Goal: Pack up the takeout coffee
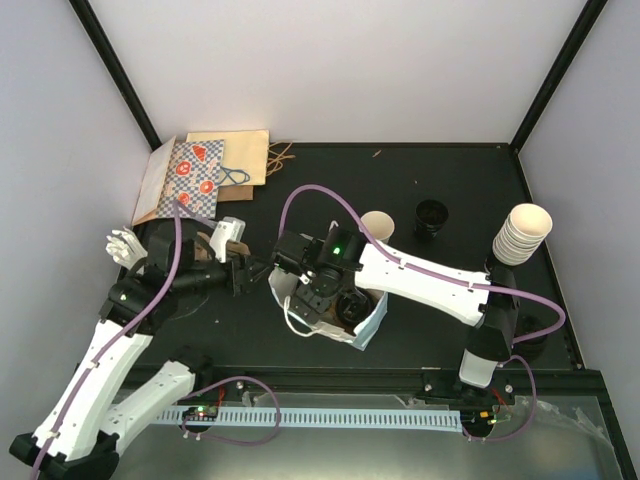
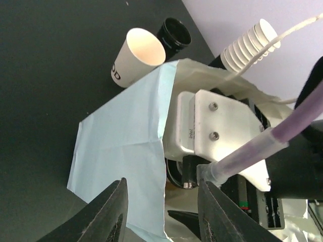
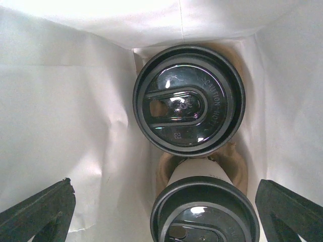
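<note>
Two takeout coffees, cream cups with black lids, stand in a brown cardboard carrier (image 3: 171, 169) inside the light blue paper bag (image 1: 372, 322). The right wrist view looks down on them: one lid (image 3: 187, 101) farther in, the other lid (image 3: 204, 214) nearer. My right gripper (image 3: 164, 222) is open just above them inside the bag's mouth, its fingertips (image 3: 38, 214) wide apart; from above it (image 1: 338, 300) is over the bag. My left gripper (image 2: 164, 212) is open, its fingers astride the bag's blue side edge (image 2: 121, 141); from above it (image 1: 258, 272) is at the bag's left.
An unlidded cream cup (image 1: 377, 225) lies behind the bag, with black lids (image 1: 431, 215) to its right. A stack of empty cups (image 1: 522, 235) stands at the right. Patterned and brown paper bags (image 1: 200, 175) lie at the back left, a white object (image 1: 125, 245) beside them.
</note>
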Motion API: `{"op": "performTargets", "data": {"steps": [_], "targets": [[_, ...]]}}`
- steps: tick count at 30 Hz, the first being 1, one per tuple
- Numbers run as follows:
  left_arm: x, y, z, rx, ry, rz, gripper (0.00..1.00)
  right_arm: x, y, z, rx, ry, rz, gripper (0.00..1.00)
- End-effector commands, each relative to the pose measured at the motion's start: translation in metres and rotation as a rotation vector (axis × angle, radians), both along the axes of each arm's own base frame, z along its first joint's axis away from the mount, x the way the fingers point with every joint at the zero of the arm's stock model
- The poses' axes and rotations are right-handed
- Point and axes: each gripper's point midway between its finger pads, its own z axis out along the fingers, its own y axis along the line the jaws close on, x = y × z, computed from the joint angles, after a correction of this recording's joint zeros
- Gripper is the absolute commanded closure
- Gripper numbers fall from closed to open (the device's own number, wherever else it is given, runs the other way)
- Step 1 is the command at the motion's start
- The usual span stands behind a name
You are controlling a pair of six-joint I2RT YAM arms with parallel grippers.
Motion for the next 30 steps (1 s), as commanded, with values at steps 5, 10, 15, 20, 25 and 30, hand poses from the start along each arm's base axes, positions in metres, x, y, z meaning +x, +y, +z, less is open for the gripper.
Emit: {"op": "performTargets", "data": {"steps": [5, 10, 15, 20, 25, 30], "targets": [[-0.012, -0.012, -0.001, 0.010, 0.030, -0.115, 0.58, 0.005, 0.006, 0.020, 0.060, -0.030, 0.006, 0.00], [-0.012, -0.019, -0.004, 0.025, 0.039, -0.151, 0.57, 0.006, 0.007, 0.022, 0.063, -0.035, 0.002, 0.00], [-0.009, -0.020, -0.013, 0.062, 0.059, -0.156, 0.66, 0.008, 0.006, 0.027, 0.074, -0.048, -0.008, 0.00], [-0.001, -0.015, -0.019, 0.109, 0.061, -0.114, 0.81, 0.013, 0.004, 0.044, 0.102, -0.092, -0.024, 0.00], [0.004, -0.011, -0.023, 0.150, 0.068, -0.089, 0.87, 0.020, -0.003, 0.071, 0.143, -0.165, -0.042, 0.00], [0.008, -0.009, -0.022, 0.163, 0.064, -0.071, 0.88, 0.031, -0.010, 0.106, 0.226, -0.267, -0.078, 0.00]]}}
